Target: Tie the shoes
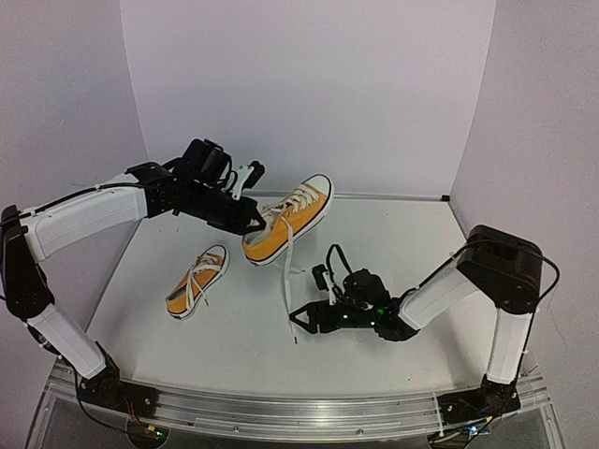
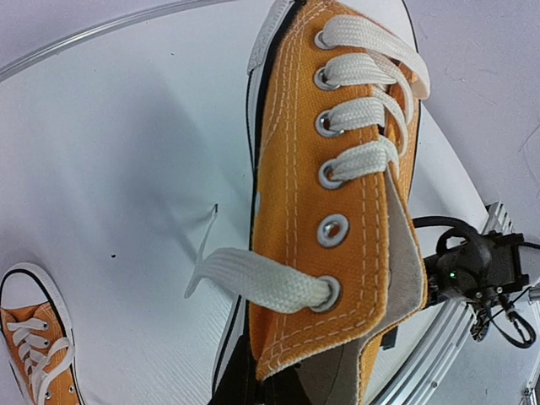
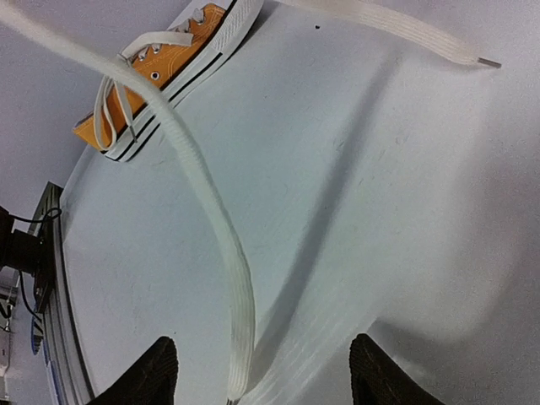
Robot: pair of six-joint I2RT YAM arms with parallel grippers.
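Currently: left gripper (image 1: 251,221) clenched on heel of orange-yellow canvas sneaker (image 1: 285,220), held tilted above white surface (image 1: 402,253). Its loose white lace (image 3: 211,219) hangs between right gripper's (image 3: 266,371) released jaws. Second orange-yellow sneaker (image 1: 197,281) lies flat nearby.

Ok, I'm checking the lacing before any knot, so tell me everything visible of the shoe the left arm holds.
The shoe is an orange-yellow canvas low-top with a white rubber sole and toe cap, metal eyelets and flat white laces, untied. On the visible side four eyelets are laced, the fifth is empty, and a lace comes out of the last. The left gripper grips its heel end, toe pointing away. A loose lace hangs between the open right gripper's fingers.
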